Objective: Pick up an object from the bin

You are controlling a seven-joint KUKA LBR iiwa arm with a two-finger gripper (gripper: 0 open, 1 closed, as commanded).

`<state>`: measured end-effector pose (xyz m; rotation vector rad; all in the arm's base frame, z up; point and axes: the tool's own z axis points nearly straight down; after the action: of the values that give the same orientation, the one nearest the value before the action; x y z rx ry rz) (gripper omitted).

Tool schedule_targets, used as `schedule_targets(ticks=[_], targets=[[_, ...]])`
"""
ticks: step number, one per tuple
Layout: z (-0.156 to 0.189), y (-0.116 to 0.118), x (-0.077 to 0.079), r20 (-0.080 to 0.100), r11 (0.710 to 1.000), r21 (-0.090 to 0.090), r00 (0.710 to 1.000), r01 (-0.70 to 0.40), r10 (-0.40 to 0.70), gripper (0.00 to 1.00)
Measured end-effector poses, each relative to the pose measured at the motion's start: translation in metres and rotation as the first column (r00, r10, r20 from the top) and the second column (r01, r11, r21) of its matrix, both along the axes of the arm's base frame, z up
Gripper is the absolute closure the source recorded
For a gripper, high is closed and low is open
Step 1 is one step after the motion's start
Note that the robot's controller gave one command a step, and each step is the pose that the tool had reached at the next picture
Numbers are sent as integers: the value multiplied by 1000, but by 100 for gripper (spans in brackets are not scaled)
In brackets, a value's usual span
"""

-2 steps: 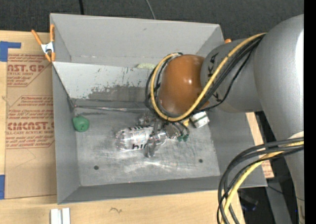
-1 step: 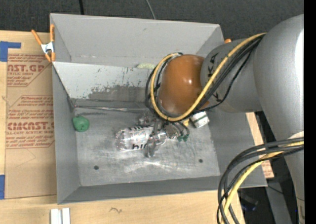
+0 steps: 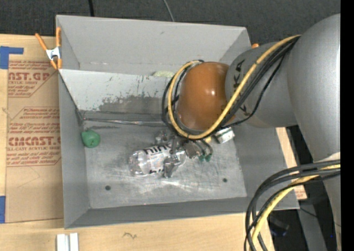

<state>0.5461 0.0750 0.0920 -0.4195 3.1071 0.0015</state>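
Free floor and obstructions within the bin (image 3: 138,40).
Front and left floor lie open. A green lump (image 3: 90,138) sits by the left wall, a crumpled clear wrapper (image 3: 149,162) occupies the centre, and the arm (image 3: 265,87) overhangs the right.

Grey arm (image 3: 298,78) pitched steeply down, orange domed wrist cover (image 3: 202,98) and yellow-black cables (image 3: 172,96) directly above the low gripper (image 3: 176,155).

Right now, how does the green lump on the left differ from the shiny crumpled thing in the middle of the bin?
The green lump is plain green and dull; the wrapper is clear and silvery with dark print.
The green lump is small and rounded; the wrapper is bigger, longer and crumpled.
The green lump lies alone by the left wall; the wrapper lies mid-floor, right next to the pincer.
Both rest on the floor of the bin.
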Motion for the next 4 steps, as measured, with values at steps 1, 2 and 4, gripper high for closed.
schedule_targets(ticks=[1, 2, 4], targets=[[44, -14, 3, -12, 1000, 0, 1000, 3, -3, 100], [59, -20, 5, -9, 1000, -1, 1000, 6, -6, 100], [178, -24, 29, -3, 998, 0, 998, -68, 68, 100]])
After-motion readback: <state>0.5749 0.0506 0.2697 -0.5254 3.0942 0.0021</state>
